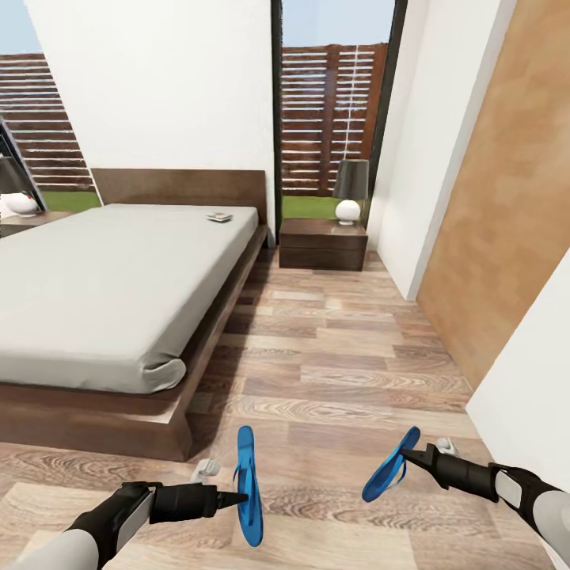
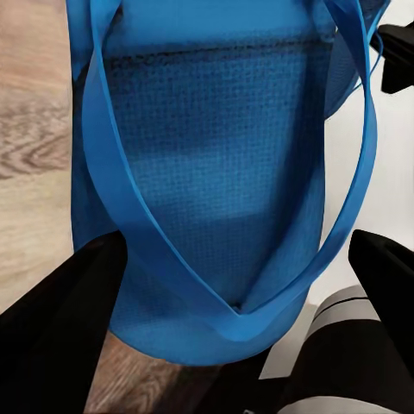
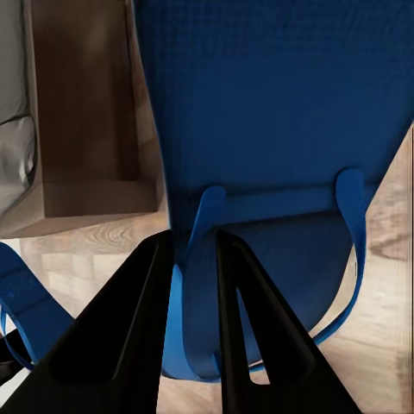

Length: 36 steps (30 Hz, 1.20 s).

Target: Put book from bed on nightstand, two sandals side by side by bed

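Wood-plank flooring runs from underfoot up to the window wall. Nearest, the left gripper is clenched on one blue flip-flop, held on edge above the planks; the right gripper pinches the other flip-flop, its fingers closed on the strap. Beyond them sits the low dark-brown bed with its grey mattress, and the book lies up near the headboard. Farthest, a nightstand carries a lamp beside the window.
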Tool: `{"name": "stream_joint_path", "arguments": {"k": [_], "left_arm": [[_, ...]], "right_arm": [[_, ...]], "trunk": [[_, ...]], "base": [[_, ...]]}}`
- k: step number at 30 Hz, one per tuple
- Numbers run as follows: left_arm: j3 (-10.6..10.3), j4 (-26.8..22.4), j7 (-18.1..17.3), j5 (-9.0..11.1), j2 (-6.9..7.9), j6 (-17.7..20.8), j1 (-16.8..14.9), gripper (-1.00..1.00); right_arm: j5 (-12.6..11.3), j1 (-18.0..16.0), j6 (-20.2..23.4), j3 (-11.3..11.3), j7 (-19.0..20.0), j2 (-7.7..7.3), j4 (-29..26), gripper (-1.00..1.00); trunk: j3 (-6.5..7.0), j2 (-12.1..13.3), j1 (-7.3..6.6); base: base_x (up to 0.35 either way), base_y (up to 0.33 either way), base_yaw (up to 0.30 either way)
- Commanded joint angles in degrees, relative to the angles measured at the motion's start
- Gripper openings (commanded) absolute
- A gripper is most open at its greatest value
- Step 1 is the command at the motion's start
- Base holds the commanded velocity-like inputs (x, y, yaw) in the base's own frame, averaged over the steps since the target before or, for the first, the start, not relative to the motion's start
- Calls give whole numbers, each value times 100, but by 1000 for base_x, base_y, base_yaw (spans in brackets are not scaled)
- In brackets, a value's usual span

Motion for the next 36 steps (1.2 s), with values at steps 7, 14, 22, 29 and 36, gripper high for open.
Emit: {"name": "stream_joint_path", "arguments": {"k": [7,14,22,29,36], "left_arm": [[-31,-4,-10,58,5,59,-4,-100],[-31,-4,-24,58,5,59,-4,-100],[-30,-4,-46,58,5,59,-4,-100],[-30,-4,-53,58,5,59,-4,-100],[-30,-4,-54,58,12,59,-4,-100]], "right_arm": [[-77,-8,57,26,41,0,16,-100],[-77,-9,57,25,41,0,16,-100],[-74,-10,57,29,41,0,16,-100],[-69,-9,57,30,41,0,16,-100],[-68,-8,57,30,41,0,16,-100]], "trunk": [[-5,-2,0],[-5,-2,0],[-5,-2,0],[-5,-2,0],[-5,-2,0]], "base": [[143,-177,161],[143,-176,185],[143,-175,181],[143,-175,179],[143,-173,179]]}}
